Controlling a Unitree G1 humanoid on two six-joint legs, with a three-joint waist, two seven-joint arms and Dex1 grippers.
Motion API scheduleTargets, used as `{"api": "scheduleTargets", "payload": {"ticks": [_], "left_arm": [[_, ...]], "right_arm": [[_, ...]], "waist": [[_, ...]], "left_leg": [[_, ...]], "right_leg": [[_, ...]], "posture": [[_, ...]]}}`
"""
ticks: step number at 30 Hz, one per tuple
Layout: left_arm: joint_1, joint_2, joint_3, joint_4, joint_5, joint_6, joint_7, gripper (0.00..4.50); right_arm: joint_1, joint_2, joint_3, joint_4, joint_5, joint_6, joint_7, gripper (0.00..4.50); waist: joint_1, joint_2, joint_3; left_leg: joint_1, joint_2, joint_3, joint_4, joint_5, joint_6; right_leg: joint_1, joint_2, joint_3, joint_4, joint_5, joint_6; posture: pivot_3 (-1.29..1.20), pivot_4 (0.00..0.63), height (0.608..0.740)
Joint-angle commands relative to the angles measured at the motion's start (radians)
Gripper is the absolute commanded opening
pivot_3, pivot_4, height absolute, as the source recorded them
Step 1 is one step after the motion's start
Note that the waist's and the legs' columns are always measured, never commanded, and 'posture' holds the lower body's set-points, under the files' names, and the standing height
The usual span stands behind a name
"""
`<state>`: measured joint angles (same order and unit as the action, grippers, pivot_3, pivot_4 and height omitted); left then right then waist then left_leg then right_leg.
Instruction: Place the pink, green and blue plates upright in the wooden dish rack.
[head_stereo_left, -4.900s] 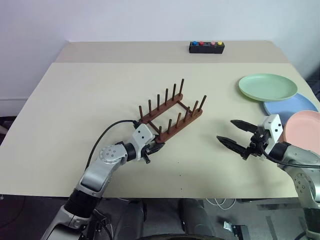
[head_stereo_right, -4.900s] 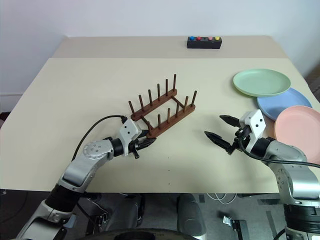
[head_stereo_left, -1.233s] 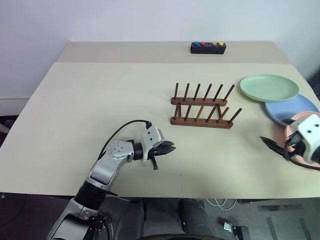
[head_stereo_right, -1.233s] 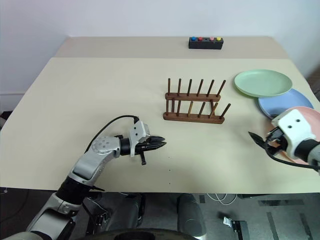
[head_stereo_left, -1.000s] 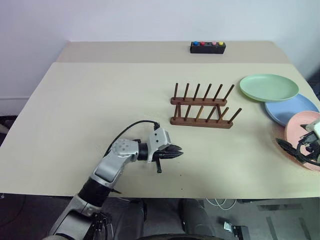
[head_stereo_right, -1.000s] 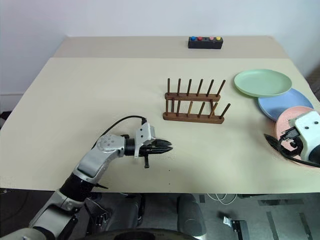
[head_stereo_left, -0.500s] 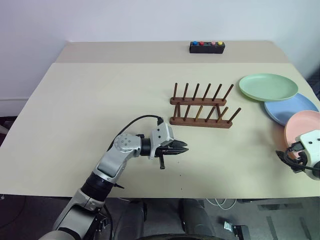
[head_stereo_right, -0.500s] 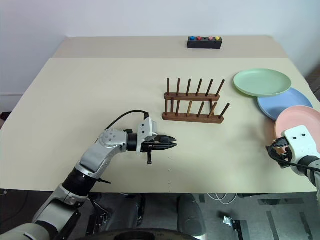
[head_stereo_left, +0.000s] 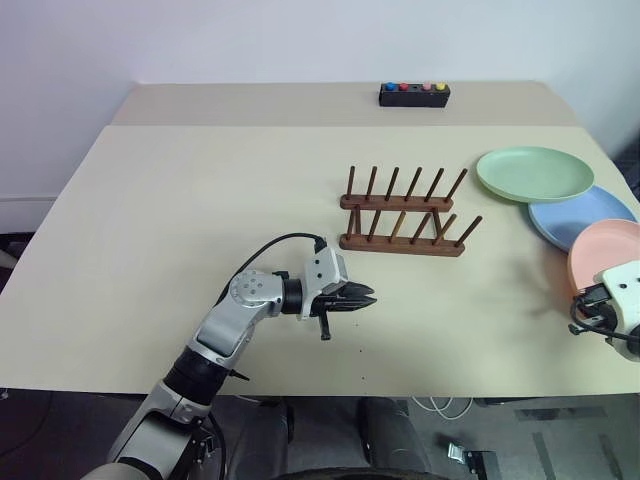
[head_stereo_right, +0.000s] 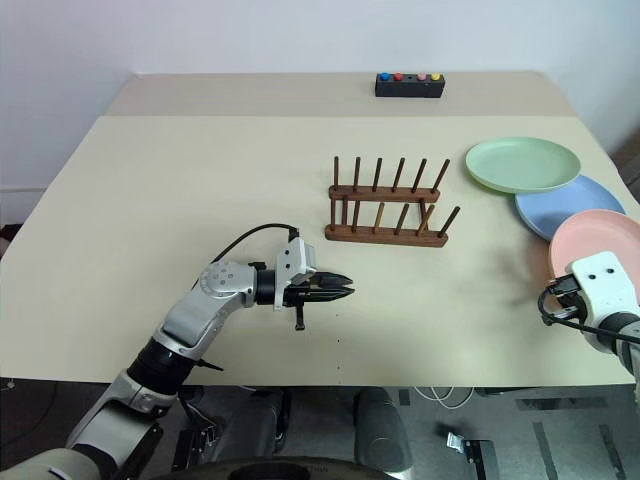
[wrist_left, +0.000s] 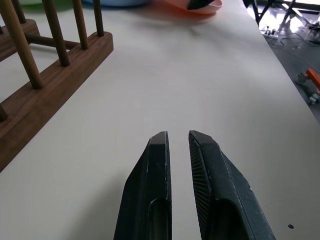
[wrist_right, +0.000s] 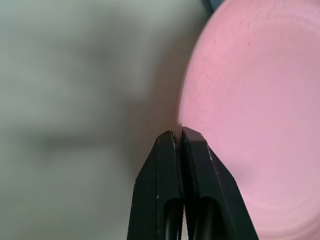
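The pink plate (head_stereo_left: 606, 250) lies flat at the table's right edge, overlapping the blue plate (head_stereo_left: 580, 214), with the green plate (head_stereo_left: 535, 172) behind both. My right gripper (wrist_right: 179, 131) is shut on the pink plate's near-left rim. The wooden dish rack (head_stereo_left: 405, 216) stands empty in the middle of the table, its rails running left to right. In front of the rack and to its left, my left gripper (head_stereo_left: 372, 297) hovers low over the table, shut and empty, pointing right.
A black box with coloured buttons (head_stereo_left: 413, 94) sits at the back of the table. The table's front edge (head_stereo_left: 400, 388) runs close below both grippers, and its right edge lies just past the plates.
Since the first frames the rack has gone from angled near my left gripper to square and farther right. In the last second my right gripper sank slightly and closed on the pink plate's rim.
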<state>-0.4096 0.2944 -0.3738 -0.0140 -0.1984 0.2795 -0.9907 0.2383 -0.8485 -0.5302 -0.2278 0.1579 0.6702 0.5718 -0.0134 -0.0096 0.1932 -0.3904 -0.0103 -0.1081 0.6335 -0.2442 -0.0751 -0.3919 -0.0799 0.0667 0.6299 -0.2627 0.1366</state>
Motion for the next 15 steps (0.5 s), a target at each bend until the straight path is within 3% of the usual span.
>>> {"api": "scheduleTargets", "payload": {"ticks": [1,6,10,15], "left_arm": [[-0.021,-0.004,0.004,-0.005,0.0,-0.025,-0.004,0.6],[-0.032,-0.007,0.006,0.015,0.002,-0.036,-0.006,0.6],[-0.036,-0.005,0.011,0.031,0.005,-0.048,-0.001,0.6],[-0.038,-0.007,0.03,0.042,0.008,-0.056,0.024,0.6]], "right_arm": [[-0.002,-0.039,-0.057,-0.066,-0.029,0.017,-0.019,0.03],[-0.032,-0.094,-0.102,-0.117,-0.042,0.053,-0.009,0.03],[-0.157,-0.19,-0.128,-0.155,-0.04,-0.057,0.015,0.03],[-0.334,-0.177,-0.05,-0.222,0.043,-0.204,0.059,0.03]], "waist": [[0.0,0.0,0.0],[0.0,0.0,0.0],[-0.005,0.004,0.0],[-0.004,0.003,0.0]], "left_leg": [[0.0,0.0,0.0,0.0,0.0,0.0],[0.0,0.0,0.0,0.0,0.0,0.0],[0.0,0.0,0.002,0.0,0.0,0.0],[0.0,0.001,0.0,-0.001,0.0,0.0]], "right_leg": [[0.0,0.0,0.0,0.0,0.0,0.0],[0.0,0.0,0.0,0.0,0.0,0.0],[-0.001,0.0,0.001,0.0,0.0,0.0],[-0.001,0.001,0.0,0.0,0.001,0.004]], "posture": [[0.0,0.15,0.734],[0.0,0.15,0.734],[0.0,0.15,0.734],[0.0,0.15,0.734]]}}
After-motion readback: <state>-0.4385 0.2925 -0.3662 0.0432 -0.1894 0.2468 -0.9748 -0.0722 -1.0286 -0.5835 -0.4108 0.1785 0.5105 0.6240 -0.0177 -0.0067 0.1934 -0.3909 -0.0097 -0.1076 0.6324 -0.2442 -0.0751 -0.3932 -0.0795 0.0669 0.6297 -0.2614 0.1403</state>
